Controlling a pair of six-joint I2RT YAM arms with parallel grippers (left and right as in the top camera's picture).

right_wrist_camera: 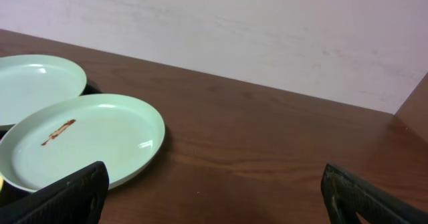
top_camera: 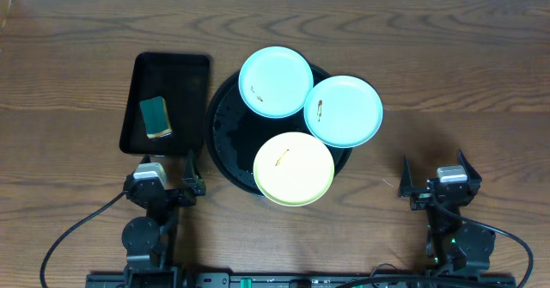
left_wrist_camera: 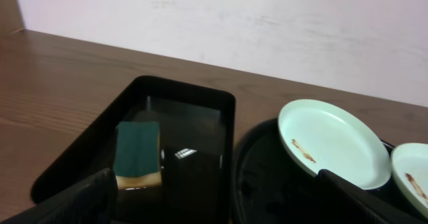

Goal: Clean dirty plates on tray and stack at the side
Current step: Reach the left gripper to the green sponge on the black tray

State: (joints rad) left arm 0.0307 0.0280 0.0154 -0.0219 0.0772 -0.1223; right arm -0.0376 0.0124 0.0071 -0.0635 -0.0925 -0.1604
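Wooden tabletop [top_camera: 447, 64] carries everything. Round black tray [top_camera: 225, 137] sits at centre, with the rectangular tray [top_camera: 185, 82] just beside it on the left. All three plates lie on the round black tray, overhanging its rim: aqua plate [top_camera: 275, 82] at far side, second aqua plate [top_camera: 344, 110] at right, yellow plate [top_camera: 293, 168] nearest the arms. Each is brown-streaked. Left hand [top_camera: 165, 169] and right hand [top_camera: 436, 169] are spread wide, holding nothing. Green sponge [top_camera: 155, 117] lies in the rectangular tray
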